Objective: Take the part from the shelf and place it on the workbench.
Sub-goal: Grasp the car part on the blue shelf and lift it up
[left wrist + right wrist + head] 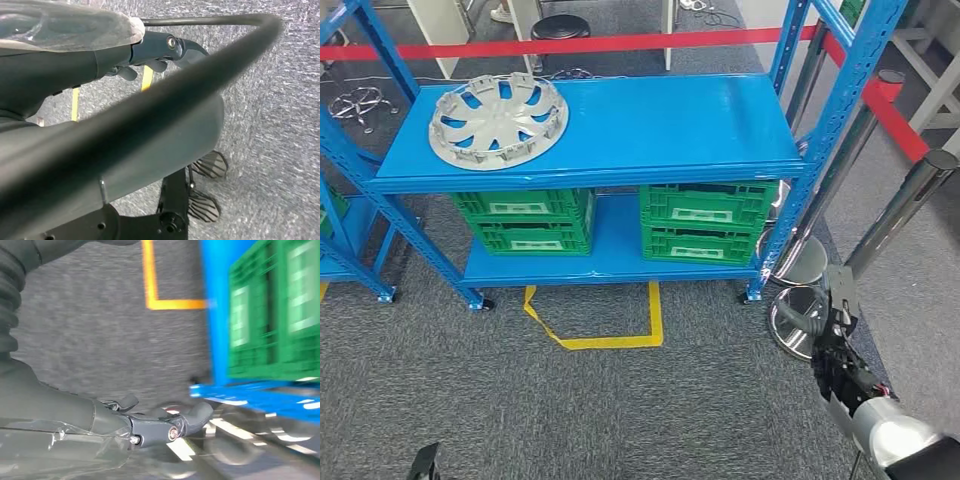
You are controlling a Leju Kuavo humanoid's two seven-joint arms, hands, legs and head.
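Head cam: I see the part (499, 120), a silver spoked wheel cover, round, matte plastic look, lying flat on the left end of the top board of the blue metal shelf (682, 125). Two stacks of green slatted crates (709, 222) with white labels sit on the lower board; label text too small to read. Yellow tape (622, 340) marks a box on the grey carpet. Red barrier belt (569, 45) runs behind.

Right robot hand (841, 362) hangs low right near chrome post bases, well apart from the part. Right wrist cam, blurred, adds it's holding nothing, fingers (188, 420) extended. Left wrist cam shows the left robot hand (158, 52) over carpet, nothing in it, fingers straight.
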